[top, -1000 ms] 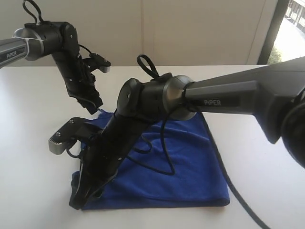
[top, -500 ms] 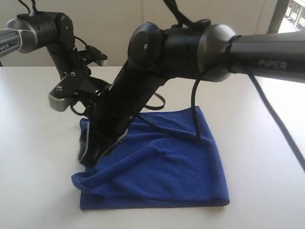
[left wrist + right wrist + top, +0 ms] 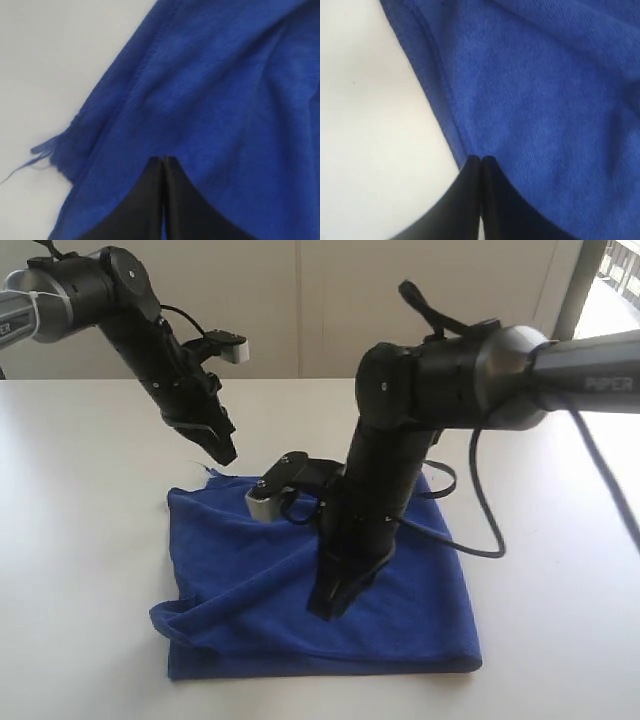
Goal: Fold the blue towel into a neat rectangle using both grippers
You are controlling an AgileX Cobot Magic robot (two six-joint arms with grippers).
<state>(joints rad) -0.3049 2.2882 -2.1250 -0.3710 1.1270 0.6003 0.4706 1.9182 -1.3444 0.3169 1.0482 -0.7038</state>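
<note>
The blue towel (image 3: 400,590) lies folded on the white table (image 3: 80,540), with its left edge rumpled and a frayed thread at the far left corner (image 3: 41,149). My left gripper (image 3: 222,452) hangs well above that far left corner, jaws shut with nothing between them; in the left wrist view its tips (image 3: 163,159) point over the towel (image 3: 225,100). My right gripper (image 3: 328,608) is shut and empty over the middle of the towel, well clear of the cloth. The right wrist view has its tips (image 3: 481,159) at a hemmed edge of the towel (image 3: 545,100).
A black cable (image 3: 480,530) loops from the right arm over the towel's right side. The right wrist's grey camera block (image 3: 262,500) hangs above the towel's far part. A wall runs behind the table, with a window at the far right.
The right arm has lifted off the towel's front left corner and swung right to the middle, its jaws closing. The left gripper has risen off the towel's far edge and closed. The towel lies released.
</note>
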